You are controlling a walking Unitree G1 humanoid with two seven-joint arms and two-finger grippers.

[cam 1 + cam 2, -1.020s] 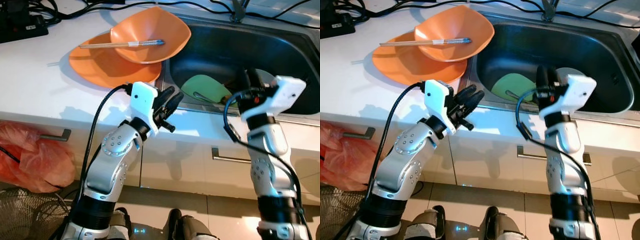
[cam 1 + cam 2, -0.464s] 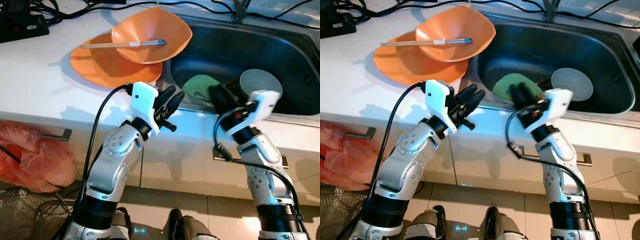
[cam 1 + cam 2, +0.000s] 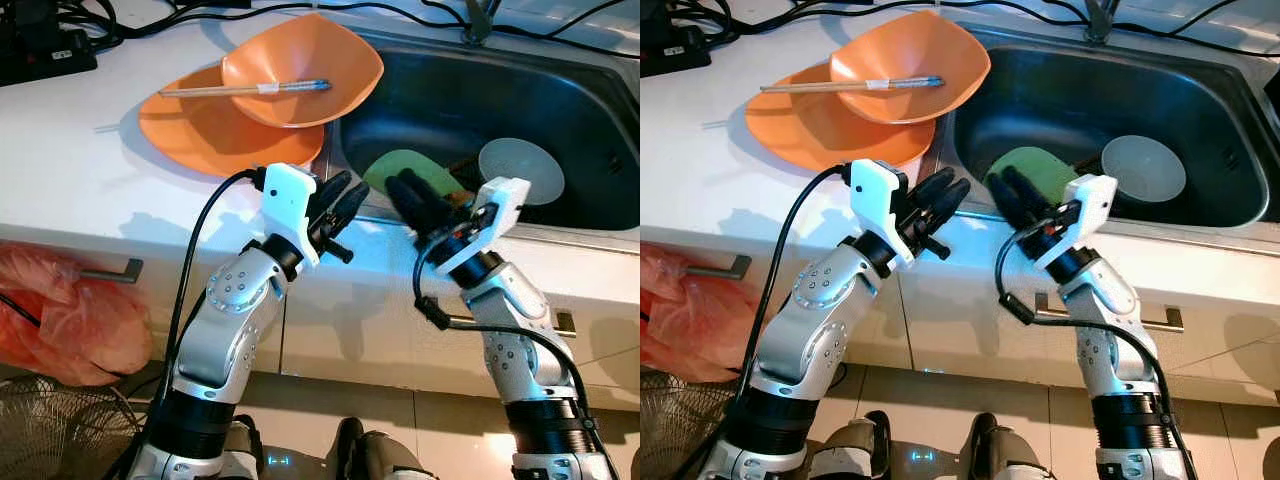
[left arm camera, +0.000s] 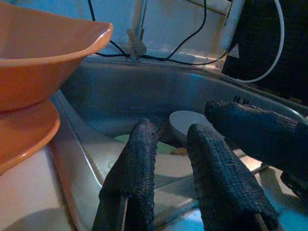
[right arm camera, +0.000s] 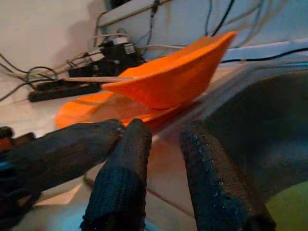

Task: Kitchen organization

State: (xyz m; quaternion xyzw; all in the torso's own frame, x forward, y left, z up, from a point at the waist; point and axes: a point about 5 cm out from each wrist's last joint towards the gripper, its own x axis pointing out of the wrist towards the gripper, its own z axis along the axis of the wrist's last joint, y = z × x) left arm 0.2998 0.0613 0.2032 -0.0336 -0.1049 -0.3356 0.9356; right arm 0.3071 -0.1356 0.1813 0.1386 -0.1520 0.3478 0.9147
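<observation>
An orange bowl [image 3: 300, 70] with chopsticks [image 3: 245, 89] across it rests on an orange plate [image 3: 215, 135] on the white counter, left of the steel sink [image 3: 560, 90]. In the sink lie a green plate [image 3: 415, 170] and a pale round bowl [image 3: 520, 170]. My left gripper [image 3: 343, 192] hovers over the counter's front edge by the sink's near left corner, open by a narrow gap and holding nothing. My right gripper [image 3: 1008, 190] is just to its right over the sink's front rim, open and empty, its fingers pointing left toward the orange dishes [image 5: 168, 77].
A power strip [image 3: 40, 45] and black cables lie along the counter's back. A faucet base [image 3: 480, 25] stands behind the sink. Below the counter are cabinet handles [image 3: 110, 272], a red plastic bag [image 3: 60, 310] and a wire fan [image 3: 50, 430].
My right arm swung left and down from above the sink's right side to the front rim, close to the left gripper, uncovering the pale bowl. The left arm held still.
</observation>
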